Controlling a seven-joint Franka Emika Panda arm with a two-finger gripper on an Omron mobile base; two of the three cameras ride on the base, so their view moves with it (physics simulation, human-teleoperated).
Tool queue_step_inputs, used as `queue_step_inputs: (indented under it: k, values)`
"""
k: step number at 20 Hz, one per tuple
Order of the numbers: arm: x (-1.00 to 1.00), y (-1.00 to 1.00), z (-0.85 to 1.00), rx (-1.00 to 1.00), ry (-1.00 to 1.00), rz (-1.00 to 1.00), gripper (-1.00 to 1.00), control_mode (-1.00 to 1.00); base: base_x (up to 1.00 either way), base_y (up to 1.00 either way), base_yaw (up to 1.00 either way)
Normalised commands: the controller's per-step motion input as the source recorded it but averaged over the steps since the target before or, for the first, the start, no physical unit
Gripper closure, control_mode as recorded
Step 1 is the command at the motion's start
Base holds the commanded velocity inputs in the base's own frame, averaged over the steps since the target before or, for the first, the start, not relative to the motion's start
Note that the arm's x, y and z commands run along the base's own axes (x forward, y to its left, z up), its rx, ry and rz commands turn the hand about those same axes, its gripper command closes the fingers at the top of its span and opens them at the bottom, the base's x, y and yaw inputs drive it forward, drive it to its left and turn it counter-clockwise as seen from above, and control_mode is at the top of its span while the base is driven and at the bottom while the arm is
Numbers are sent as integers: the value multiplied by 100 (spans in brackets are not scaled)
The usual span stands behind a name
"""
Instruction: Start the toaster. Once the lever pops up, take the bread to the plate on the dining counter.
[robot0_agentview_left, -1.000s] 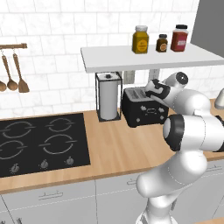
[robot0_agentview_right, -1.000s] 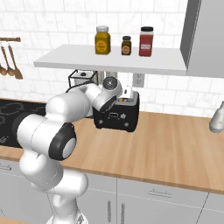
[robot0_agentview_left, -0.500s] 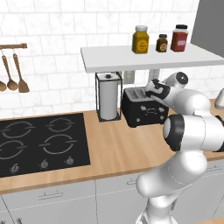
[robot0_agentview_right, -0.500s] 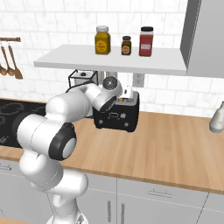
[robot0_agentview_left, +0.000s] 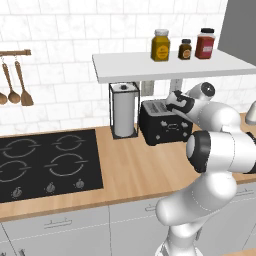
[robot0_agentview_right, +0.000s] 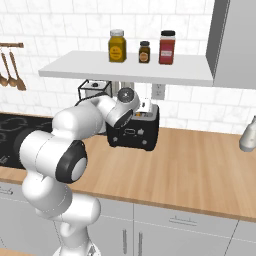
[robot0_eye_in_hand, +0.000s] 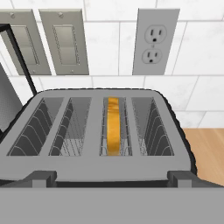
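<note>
A white paper-towel roll (robot0_agentview_left: 124, 114) stands upright in a black wire holder on the wooden worktop (robot0_agentview_left: 135, 170), near the white tiled wall (robot0_agentview_left: 60, 30). To its left, a black stovetop (robot0_agentview_left: 47, 162) with four burner rings and a row of small knobs is set into the worktop. Wooden spoons (robot0_agentview_left: 20, 85) hang from a rail on the wall above it. A white shelf (robot0_agentview_left: 165, 66) carries three jars in a row: a yellow one (robot0_agentview_left: 160, 45), a small dark one (robot0_agentview_left: 185, 49) and a red one (robot0_agentview_left: 205, 44). On the wall under the shelf sit two blank switch plates (robot0_eye_in_hand: 43, 41) and a double socket (robot0_eye_in_hand: 155, 41). Grey cabinet drawers (robot0_agentview_right: 180, 222) run below the worktop.
</note>
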Motion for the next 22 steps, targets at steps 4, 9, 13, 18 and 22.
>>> queue_step_inputs:
  k: [4, 9, 13, 18, 22]
  values:
    - [0, 0, 0, 0, 0, 0, -100, -100, 0, 0, 0]
    - [0, 0, 0, 0, 0, 0, -100, -100, 0, 0, 0]
    - [0, 0, 0, 0, 0, 0, -100, -100, 0, 0, 0]
    - [0, 0, 0, 0, 0, 0, -100, -100, 0, 0, 0]
    - [0, 0, 0, 0, 0, 0, -100, -100, 0, 0, 0]
